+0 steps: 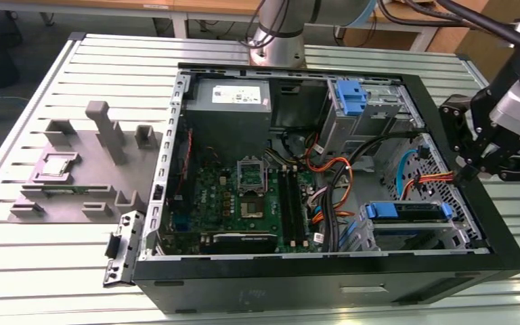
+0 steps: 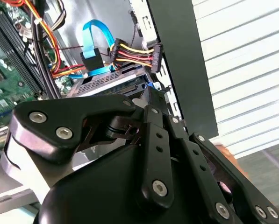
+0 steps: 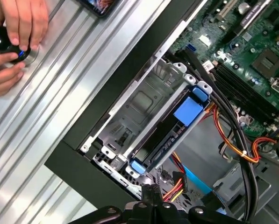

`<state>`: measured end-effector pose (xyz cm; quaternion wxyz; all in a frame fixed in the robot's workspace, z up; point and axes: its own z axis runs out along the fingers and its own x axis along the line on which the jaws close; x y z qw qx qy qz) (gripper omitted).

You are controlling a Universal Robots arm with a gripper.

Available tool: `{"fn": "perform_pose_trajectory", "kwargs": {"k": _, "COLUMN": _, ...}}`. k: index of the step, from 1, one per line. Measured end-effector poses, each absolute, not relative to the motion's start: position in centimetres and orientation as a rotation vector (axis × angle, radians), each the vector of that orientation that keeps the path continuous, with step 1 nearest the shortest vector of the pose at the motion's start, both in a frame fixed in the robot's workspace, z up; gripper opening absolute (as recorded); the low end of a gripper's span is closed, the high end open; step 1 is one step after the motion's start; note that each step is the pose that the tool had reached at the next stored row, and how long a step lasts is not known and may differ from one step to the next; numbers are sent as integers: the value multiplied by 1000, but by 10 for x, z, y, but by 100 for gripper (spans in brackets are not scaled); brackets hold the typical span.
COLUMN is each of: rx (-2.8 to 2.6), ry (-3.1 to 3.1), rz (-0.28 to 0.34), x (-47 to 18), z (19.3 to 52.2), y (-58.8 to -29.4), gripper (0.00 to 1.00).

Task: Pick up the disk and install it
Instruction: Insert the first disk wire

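The disk point(image 1: 405, 211) lies in its blue carrier inside the drive cage at the near right corner of the open computer case point(image 1: 332, 274). In the first wrist view the disk point(image 3: 169, 135) shows edge-on in the cage, a blue tab at each end. My gripper point(image 1: 465, 174) hangs over the case's right wall in the exterior view, a short way from the disk and apart from it. In both wrist views the gripper point(image 3: 151, 190) point(image 2: 151, 95) is shut, with nothing between its fingers.
A second blue bracket point(image 1: 351, 96) sits in the far bay. Orange, yellow and blue cables point(image 1: 405, 179) run beside the cage. A grey fixture point(image 1: 79, 169) stands on the slatted table at the exterior view's left. A person's hands point(image 3: 13, 32) hold a black knob on the table.
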<state>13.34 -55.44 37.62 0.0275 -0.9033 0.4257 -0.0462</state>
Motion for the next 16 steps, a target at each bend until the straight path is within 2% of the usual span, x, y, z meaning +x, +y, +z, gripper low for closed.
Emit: {"fn": "perform_pose_trajectory", "kwargs": {"k": 16, "rx": -2867, "ry": 1119, "rz": -136, "x": 133, "z": 373, "y": -554, "gripper": 10}}
